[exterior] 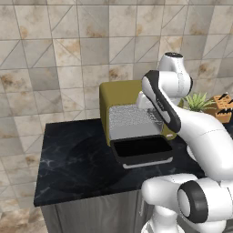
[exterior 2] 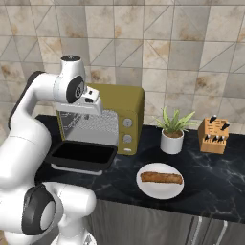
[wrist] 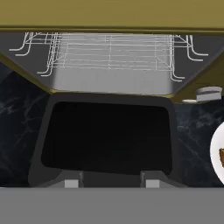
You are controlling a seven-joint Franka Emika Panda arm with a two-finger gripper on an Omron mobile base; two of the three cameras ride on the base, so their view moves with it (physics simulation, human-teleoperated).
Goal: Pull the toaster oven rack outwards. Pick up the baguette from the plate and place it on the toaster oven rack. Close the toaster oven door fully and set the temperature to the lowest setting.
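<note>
The olive-yellow toaster oven [exterior 2: 125,103] stands on the dark counter. Its toaster oven door [wrist: 105,135] hangs open, lying flat toward me. The silvery wire toaster oven rack [wrist: 109,52] lies inside the cavity, behind the door's hinge line. My gripper [wrist: 112,183] hovers above the open door, level with the oven's top front edge. Its fingertips [wrist: 72,183] stand apart with nothing between them. The orange-brown baguette [exterior 2: 161,178] lies on the white plate [exterior 2: 143,187], to the right of the oven. Grey knobs [exterior 2: 127,123] sit on the oven's right front.
A potted plant [exterior 2: 172,130] and a wooden knife block [exterior 2: 213,136] stand at the back right of the counter. The tiled wall rises right behind the oven. Bare dark countertop [exterior: 75,159] stretches to the left of the door.
</note>
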